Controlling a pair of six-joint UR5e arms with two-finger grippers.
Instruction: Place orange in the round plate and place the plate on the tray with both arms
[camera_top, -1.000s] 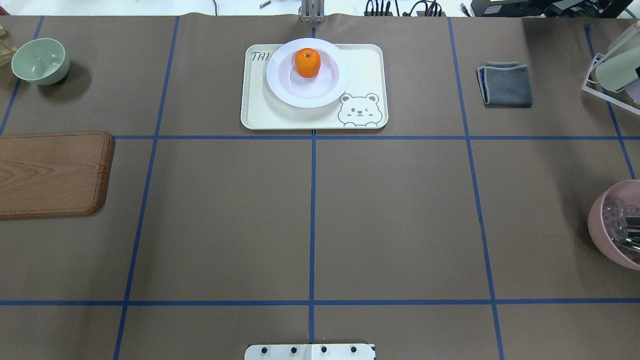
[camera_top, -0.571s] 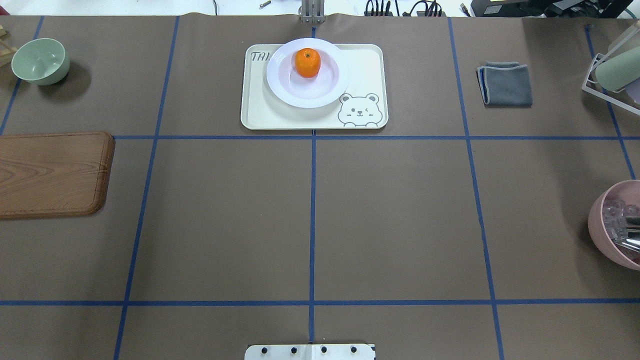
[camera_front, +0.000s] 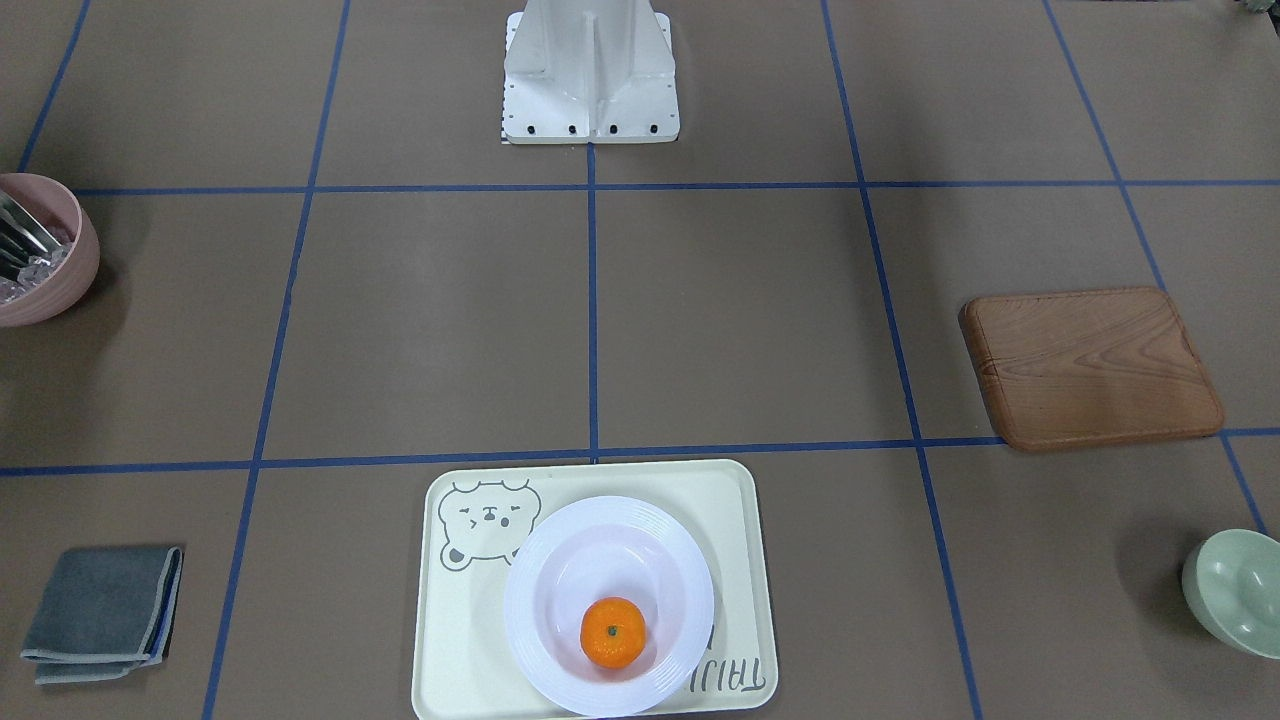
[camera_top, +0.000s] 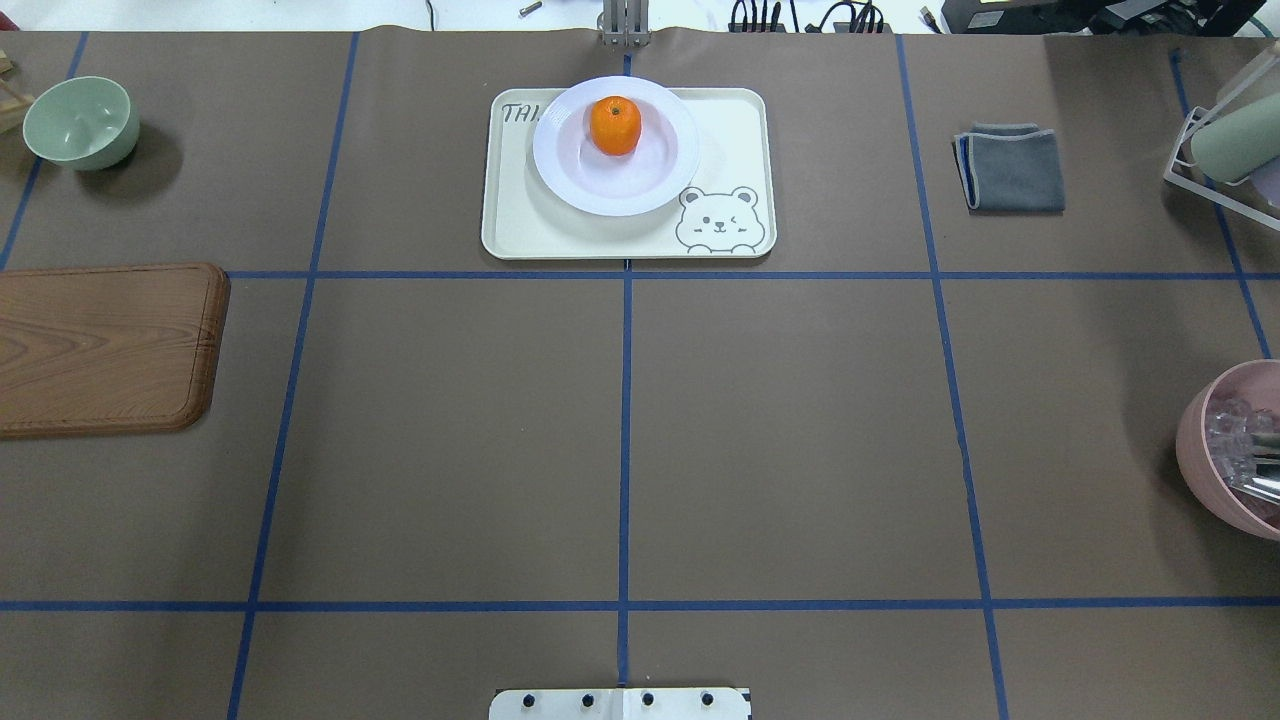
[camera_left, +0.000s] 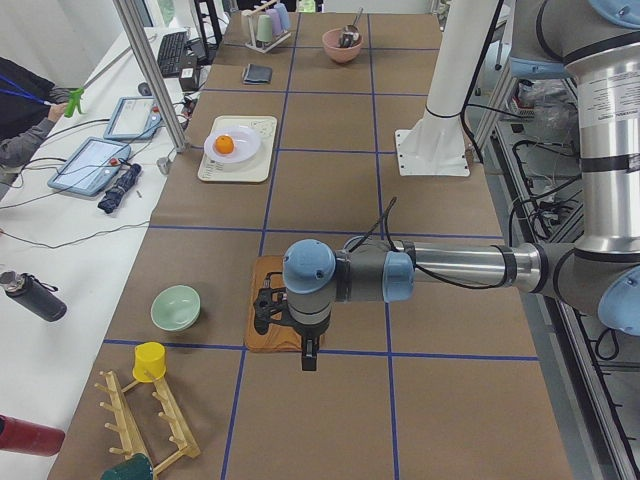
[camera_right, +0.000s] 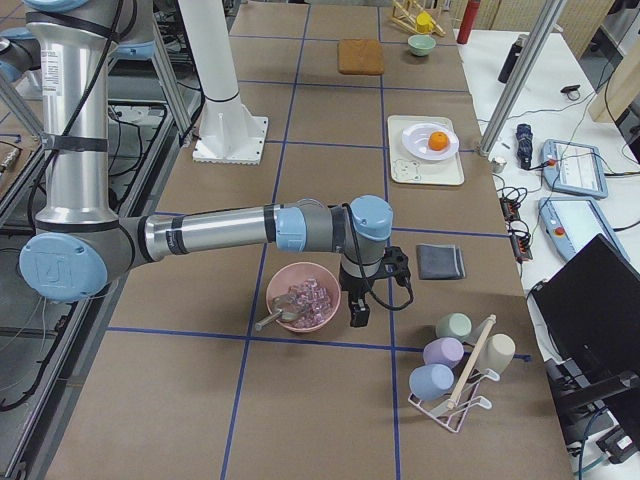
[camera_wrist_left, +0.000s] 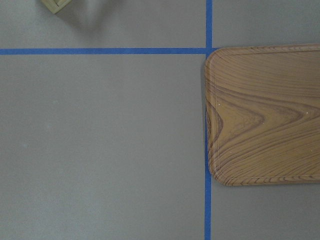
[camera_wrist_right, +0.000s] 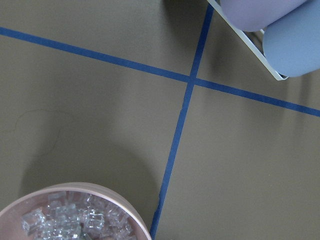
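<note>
The orange lies in the sunken centre of the white round plate, toward its far side. That plate stands on the cream bear tray, overhanging the tray's far rim a little. The front-facing view holds the same orange, plate and tray. Neither arm is near them. Only the left side view has my left gripper, above the wooden board's near end. My right gripper appears only from the right side, beside the pink bowl. I cannot tell whether either is open or shut.
A brown wooden board and a pale green bowl lie at the left. A folded grey cloth, a cup rack and a pink bowl of clear cubes stand at the right. The robot's base is at the middle of the table's near edge.
A pale shape at the overhead view's right edge, by the cup rack, looks the same. Orange, plate and tray have not moved.
</note>
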